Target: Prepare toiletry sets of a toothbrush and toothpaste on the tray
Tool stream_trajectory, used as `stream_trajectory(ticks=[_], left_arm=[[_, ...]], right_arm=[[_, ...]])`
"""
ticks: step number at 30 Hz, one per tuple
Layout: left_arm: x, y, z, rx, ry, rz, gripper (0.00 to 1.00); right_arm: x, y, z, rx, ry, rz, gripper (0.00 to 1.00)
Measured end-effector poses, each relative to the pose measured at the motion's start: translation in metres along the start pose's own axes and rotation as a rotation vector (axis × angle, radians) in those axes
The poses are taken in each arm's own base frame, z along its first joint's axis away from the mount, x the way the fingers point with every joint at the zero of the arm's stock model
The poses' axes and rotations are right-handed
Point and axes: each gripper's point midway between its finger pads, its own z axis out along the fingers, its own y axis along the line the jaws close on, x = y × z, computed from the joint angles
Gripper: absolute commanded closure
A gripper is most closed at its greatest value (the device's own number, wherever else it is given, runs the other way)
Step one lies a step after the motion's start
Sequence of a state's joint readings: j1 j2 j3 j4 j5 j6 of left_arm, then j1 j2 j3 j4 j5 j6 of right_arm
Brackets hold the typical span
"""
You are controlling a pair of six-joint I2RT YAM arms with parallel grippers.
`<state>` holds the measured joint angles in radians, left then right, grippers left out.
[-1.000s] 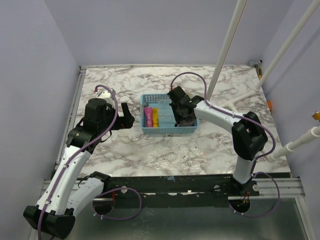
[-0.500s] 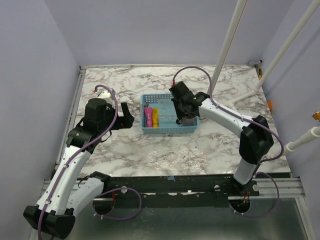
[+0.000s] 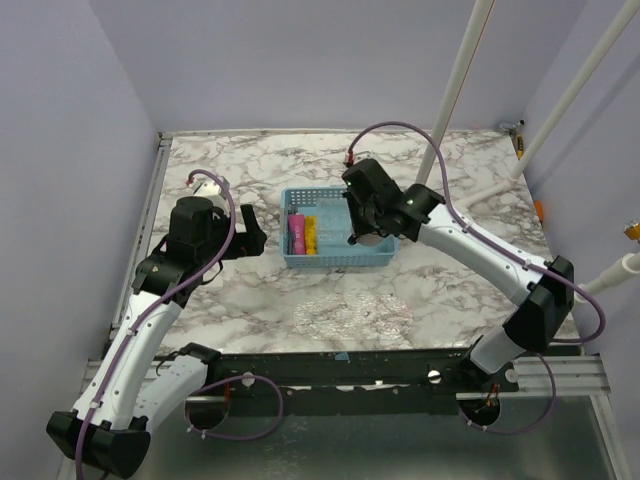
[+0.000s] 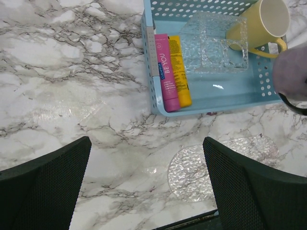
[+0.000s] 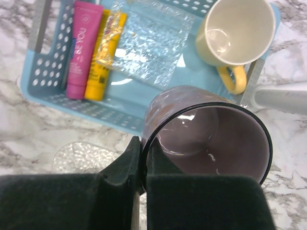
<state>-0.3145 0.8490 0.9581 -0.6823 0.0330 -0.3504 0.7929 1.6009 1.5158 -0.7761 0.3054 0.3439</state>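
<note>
Here, shows the right claw (image 5: 143, 160) clenched on the rim of the purple mug (image 5: 206, 139), one finger inside the wall and one outside, a pinch suited to a vessel too wide to span. Holds the mug mouth-up above the near right corner of the blue basket (image 5: 45, 72), apparently to lift it out of the way, being no part of a set. Places the pink tube (image 4: 168, 72) and the yellow tube (image 4: 180, 72) flat, side by side and touching, along the basket's left wall, not yet on any tray. Shows a clear textured sheet (image 4: 213, 43) beside them on the basket floor and a cream mug (image 4: 261, 21) at the far right corner. Shows an oblong clear textured piece (image 4: 192, 172) on the table (image 4: 72, 72) just in front of the basket, likely the tray meant to receive the sets. Leaves the toothbrushes unconfirmed: only a crinkled clear wrapper (image 5: 109, 28) over the yellow tube, contents too faint to tell. Poses the left claw (image 4: 146, 167) released, fingers wide apart, above the table near the basket's left side, probably placed there for a reach to the tubes with the mug out of the way.
</note>
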Motion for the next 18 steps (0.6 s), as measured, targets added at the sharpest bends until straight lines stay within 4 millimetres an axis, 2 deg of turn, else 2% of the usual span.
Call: stream_trajectory(ticks=[4, 9, 18], left_arm=[[-0.001, 0.002, 0.0, -0.011, -0.006, 0.0, 0.01], [-0.005, 0.004, -0.005, -0.021, -0.033, 0.0, 0.01], [-0.01, 0.009, -0.01, -0.048, -0.066, -0.001, 0.02]], right_arm=[[0.01, 0.022, -0.023, -0.03, -0.004, -0.022, 0.99], [0.025, 0.053, -0.042, -0.073, -0.003, -0.039, 0.99], [0.063, 0.088, -0.054, -0.1, 0.027, -0.04, 0.99]])
